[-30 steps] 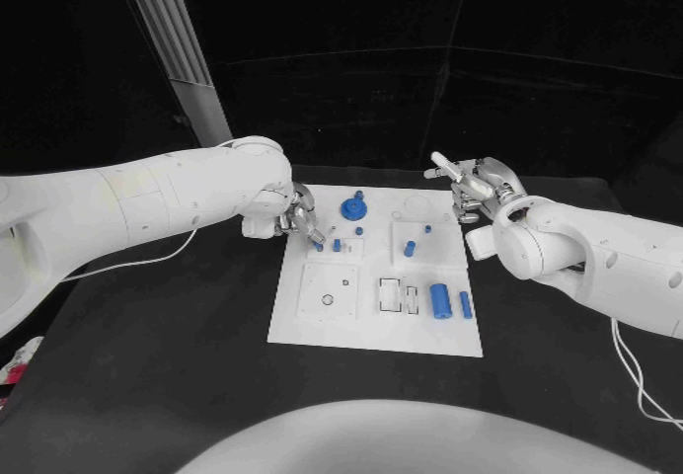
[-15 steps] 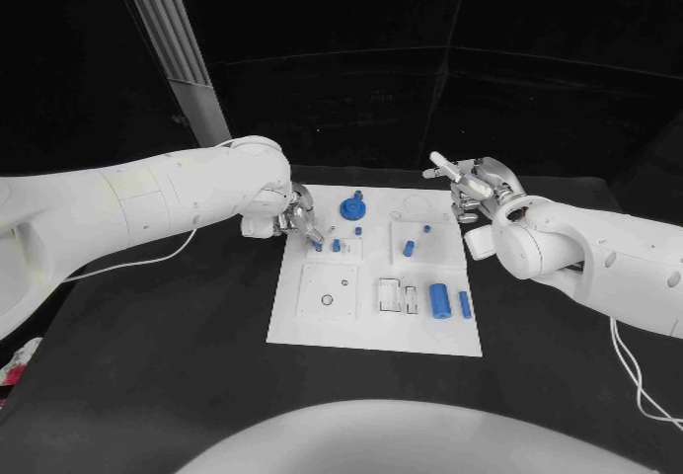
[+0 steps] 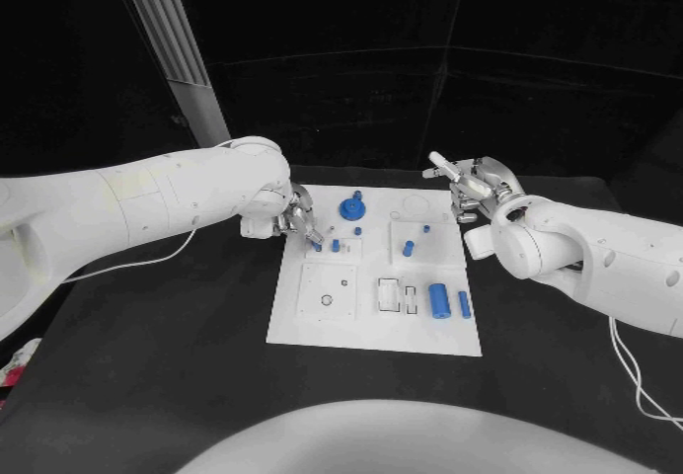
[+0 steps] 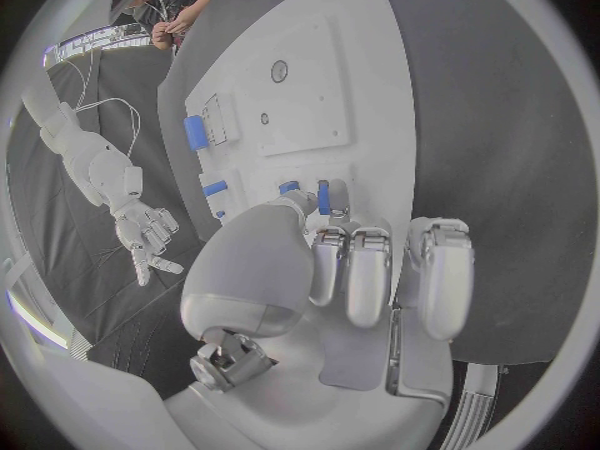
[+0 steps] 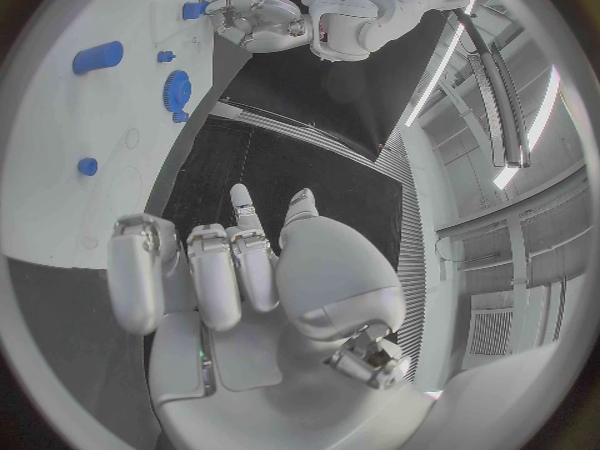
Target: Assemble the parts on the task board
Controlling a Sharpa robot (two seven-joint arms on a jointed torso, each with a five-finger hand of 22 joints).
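The left hand point(image 3: 295, 221) reaches over the far-left corner of the white task board point(image 3: 321, 331) on the black tabletop point(image 3: 171, 336), fingers curled, pinching a small blue peg point(image 4: 324, 197). The right hand point(image 3: 470, 188) hovers at the board's far-right edge, fingers spread, holding nothing. A blue gear point(image 3: 353, 208) stands on the board.

**Both hands raised at the far side, one to each side**

The left arm reaches in with its left hand point(image 3: 295, 219) turned downward, fingers point(image 4: 350, 270) curled close together. The right arm bends upward; the right hand point(image 3: 476, 188) is lifted, fingers point(image 5: 213, 270) loosely bent and apart, holding nothing.
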